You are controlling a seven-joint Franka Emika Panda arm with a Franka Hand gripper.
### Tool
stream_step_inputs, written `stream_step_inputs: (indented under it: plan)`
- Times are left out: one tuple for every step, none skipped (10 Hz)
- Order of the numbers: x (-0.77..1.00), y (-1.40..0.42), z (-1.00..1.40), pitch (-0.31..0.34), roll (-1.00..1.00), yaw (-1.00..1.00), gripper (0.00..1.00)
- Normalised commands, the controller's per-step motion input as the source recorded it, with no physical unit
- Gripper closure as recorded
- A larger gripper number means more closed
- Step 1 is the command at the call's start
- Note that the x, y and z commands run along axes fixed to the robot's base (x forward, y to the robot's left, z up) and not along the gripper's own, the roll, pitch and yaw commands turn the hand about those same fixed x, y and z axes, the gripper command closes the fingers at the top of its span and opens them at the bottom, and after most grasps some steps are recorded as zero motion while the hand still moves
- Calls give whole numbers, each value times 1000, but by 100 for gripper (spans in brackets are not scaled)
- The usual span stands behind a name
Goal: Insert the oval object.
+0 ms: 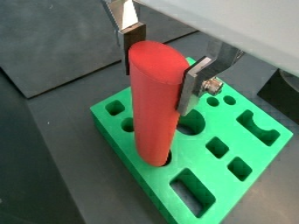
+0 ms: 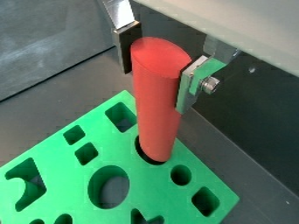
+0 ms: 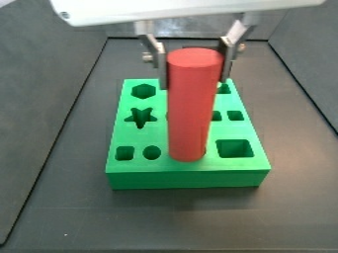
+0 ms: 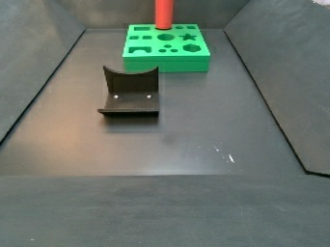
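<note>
The oval object, a tall red peg (image 3: 191,104), is held upright just above a hole of the green block (image 3: 185,176) with its foot not yet in the opening. It shows the same way in both wrist views (image 1: 158,105) (image 2: 158,96). My gripper (image 3: 193,59) straddles the top of the peg. Its fingers (image 3: 152,49) press against the peg on both sides, so it is closed on it. In a side view only the peg's lower part (image 4: 165,13) shows at the far end, over the block (image 4: 168,64).
The dark fixture (image 4: 129,94) stands on the floor in front of the block, toward the middle. The block has several other shaped holes, among them a star (image 3: 138,119) and a square (image 3: 232,149). Dark walls bound the floor.
</note>
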Motion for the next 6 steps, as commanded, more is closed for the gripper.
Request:
stream_step_inputs:
  plan:
    - [0, 151, -220, 0, 37, 0, 100]
    - [0, 157, -217, 0, 0, 0, 100]
    - [0, 180, -183, 0, 0, 0, 100]
    - [-3, 180, -129, 0, 0, 0, 100]
    - [-6, 154, -89, 0, 0, 0, 100]
    - [-6, 160, 0, 1, 0, 0, 100]
